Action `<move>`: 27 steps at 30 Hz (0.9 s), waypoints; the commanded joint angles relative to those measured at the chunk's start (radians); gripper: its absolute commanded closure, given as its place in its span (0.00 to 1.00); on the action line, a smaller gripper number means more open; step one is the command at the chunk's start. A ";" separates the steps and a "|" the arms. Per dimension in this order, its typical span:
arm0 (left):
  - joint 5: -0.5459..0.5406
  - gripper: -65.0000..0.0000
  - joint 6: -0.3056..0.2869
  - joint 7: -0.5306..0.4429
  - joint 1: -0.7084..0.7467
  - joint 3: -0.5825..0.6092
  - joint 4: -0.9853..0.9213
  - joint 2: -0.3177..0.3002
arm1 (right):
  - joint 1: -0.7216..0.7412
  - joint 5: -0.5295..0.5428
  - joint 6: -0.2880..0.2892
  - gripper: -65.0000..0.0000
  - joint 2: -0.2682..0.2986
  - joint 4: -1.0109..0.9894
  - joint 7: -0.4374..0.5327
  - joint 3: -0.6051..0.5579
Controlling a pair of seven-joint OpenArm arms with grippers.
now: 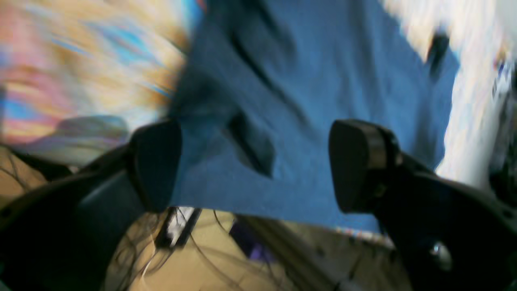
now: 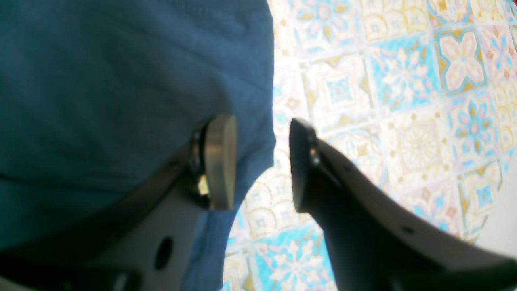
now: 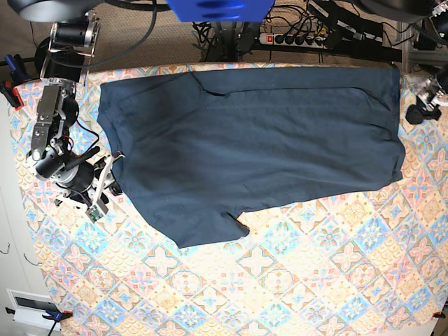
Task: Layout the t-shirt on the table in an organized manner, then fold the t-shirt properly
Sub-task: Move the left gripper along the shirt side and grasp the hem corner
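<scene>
The t-shirt (image 3: 245,147) is lying spread across the surface (image 3: 294,280); both the left claw (image 1: 254,165) and right claw (image 2: 262,161) are gaping, empty. Folding comes next, probably needing an edge pinch.

Both arms are silver-grey and black. The left gripper (image 1: 254,165) has chunky rounded black fingers (image 1: 155,163). One of the right gripper (image 2: 262,163) fingers has a bare grey metal plate with a brass-looking screw, and its arm (image 3: 59,133) is silver-grey with black cables.
</scene>
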 commanded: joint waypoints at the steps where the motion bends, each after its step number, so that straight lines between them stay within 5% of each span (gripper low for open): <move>1: -0.047 0.14 -0.003 -0.010 -0.035 -0.016 0.016 -0.025 | 0.021 0.010 -0.001 0.68 0.015 0.014 0.020 0.005; 6: 0.023 0.14 0.000 -0.010 -0.183 -0.028 0.003 -0.023 | 0.021 0.010 -0.001 0.68 0.015 0.013 0.020 0.005; 14: 0.189 0.14 0.000 -0.016 -0.462 0.044 -0.271 0.015 | 0.024 0.010 -0.001 0.68 0.015 0.013 0.021 0.005; 27: 0.429 0.14 0.000 -0.180 -0.714 0.047 -0.563 0.060 | 0.024 0.010 -0.001 0.68 0.015 0.013 0.021 0.007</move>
